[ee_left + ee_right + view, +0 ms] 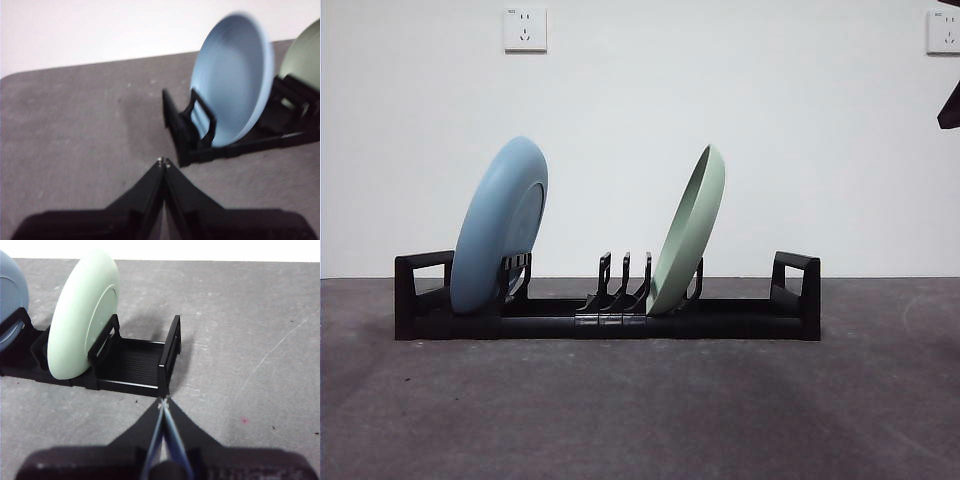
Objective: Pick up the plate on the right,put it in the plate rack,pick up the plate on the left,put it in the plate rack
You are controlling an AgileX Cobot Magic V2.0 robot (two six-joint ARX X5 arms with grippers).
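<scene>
Front view shows the plate rack (610, 318) lying lengthwise across the dark table (640, 410), with both plates already standing in it. The blue plate (500, 228) sits at one end, just inside the boxy loop, tilted over against a divider. The green plate (688, 232) stands past the middle, also tilted, with a few bare dividers between the two. A black arm tip (950, 105) pokes in at the upper corner.

From the left wrist, the left gripper (163, 162) is clenched tight, jaw tips meeting, nothing between them. It hangs over bare table, near the rack's blue-plate end but apart from it.

From the right wrist, the right gripper (163, 401) is likewise pressed closed on nothing. It hangs well above the table, clear of the rack's other loop end (170, 354). The green plate is one compartment further in.
</scene>
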